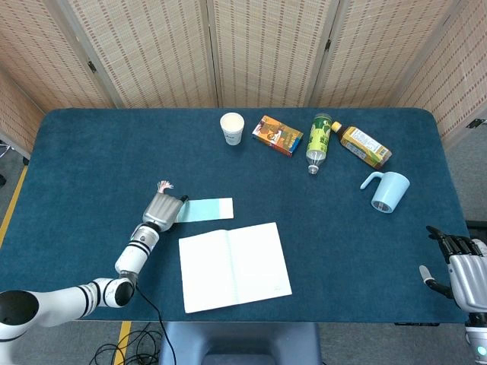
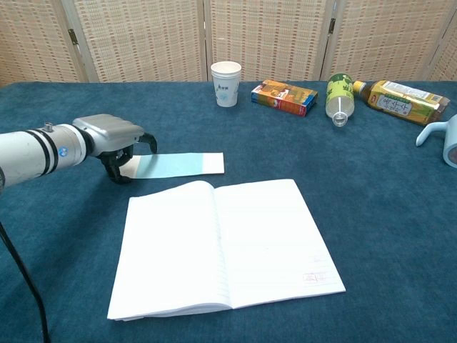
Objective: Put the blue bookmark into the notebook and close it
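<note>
The light blue bookmark (image 1: 207, 209) (image 2: 182, 164) lies flat on the blue tablecloth, just beyond the open white notebook (image 1: 234, 266) (image 2: 225, 243). My left hand (image 1: 161, 210) (image 2: 114, 143) sits low over the bookmark's left end and covers it. Its fingers are curled down, with one dark fingertip at the strip's far edge and the thumb at its near edge. Whether they pinch the strip is hidden. A pink tassel (image 1: 163, 185) shows just behind the hand. My right hand (image 1: 464, 270) hangs off the table's near right corner, holding nothing, fingers apart.
Along the far side stand a white paper cup (image 1: 232, 128) (image 2: 226, 83), a snack box (image 1: 278, 135), a lying green bottle (image 1: 319, 143) and a lying yellow bottle (image 1: 365, 146). A light blue mug (image 1: 386, 191) lies at the right.
</note>
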Available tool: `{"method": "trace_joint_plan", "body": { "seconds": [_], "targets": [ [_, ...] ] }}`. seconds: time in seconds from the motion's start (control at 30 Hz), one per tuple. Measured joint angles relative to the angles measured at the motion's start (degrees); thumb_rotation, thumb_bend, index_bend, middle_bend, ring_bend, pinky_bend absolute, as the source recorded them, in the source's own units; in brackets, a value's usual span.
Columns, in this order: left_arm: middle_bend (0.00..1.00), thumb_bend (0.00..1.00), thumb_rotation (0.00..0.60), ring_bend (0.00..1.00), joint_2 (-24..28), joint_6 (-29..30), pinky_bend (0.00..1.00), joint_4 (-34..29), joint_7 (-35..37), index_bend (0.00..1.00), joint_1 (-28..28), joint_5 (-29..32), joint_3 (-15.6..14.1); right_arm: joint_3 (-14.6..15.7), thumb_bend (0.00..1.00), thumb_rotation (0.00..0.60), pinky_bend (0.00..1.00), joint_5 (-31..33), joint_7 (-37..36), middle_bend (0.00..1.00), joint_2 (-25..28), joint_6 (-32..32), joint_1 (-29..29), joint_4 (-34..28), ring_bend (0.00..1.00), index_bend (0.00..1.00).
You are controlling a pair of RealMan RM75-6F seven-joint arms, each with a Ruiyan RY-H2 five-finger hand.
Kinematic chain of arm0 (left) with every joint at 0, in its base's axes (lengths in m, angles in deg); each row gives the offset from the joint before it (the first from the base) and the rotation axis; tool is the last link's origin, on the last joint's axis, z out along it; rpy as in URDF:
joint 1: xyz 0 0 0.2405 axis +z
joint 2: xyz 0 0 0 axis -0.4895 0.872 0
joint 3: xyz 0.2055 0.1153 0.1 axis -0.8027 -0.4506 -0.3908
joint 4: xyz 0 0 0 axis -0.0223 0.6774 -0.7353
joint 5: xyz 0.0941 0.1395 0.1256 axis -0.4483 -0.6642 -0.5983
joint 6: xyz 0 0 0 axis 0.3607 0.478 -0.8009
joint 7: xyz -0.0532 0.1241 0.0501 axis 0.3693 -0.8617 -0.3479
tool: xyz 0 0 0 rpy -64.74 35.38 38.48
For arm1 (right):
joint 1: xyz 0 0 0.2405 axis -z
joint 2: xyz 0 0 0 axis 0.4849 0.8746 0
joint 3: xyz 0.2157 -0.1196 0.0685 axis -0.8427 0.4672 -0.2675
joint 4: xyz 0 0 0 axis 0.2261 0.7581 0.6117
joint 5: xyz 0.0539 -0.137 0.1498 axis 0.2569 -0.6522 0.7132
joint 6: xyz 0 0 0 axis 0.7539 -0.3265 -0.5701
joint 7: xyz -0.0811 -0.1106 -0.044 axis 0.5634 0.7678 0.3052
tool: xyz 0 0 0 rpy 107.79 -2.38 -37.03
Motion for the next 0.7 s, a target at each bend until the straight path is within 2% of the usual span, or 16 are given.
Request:
{"method": "trace_joint_plan", "body": {
  "seconds": [0.3,0.43,0.57,0.7],
  "targets": [
    [0.83,0.31,0.6,0.8,-2.36,0.63,0.92,5.2,-0.78,0.22,0.08,0.83,1.46,0.0,0.25,0.6,0.23,0.18,0.05,0.29,0.04,-0.12,0.16,-0.07,0.26,0.17],
    [0.83,0.31,0.6,0.8,-3.71,-0.03,0.92,8.26,-1.44,0.22,-0.3,2.9,3.14,0.03,0.26,0.6,0.23,-0.05,0.08,0.29,0.04,-0.22,0.15,-0.09,0.26,0.17],
    [0.83,0.31,0.6,0.8,-3.54,-0.71,0.92,7.59,-1.96,0.22,-0.66,4.39,4.51,0.0,0.25,0.6,0.23,-0.02,-0.05,0.29,0.19,-0.48,0.31,-0.07,0.26,0.17],
    [0.83,0.31,0.6,0.8,-2.34,-1.68,0.92,4.18,-2.02,0.22,-0.98,6.0,5.45,0.03,0.25,0.6,0.23,-0.04,-0.3,0.29,0.09,-0.41,0.31,0.16,0.26,0.17]
  ]
}}
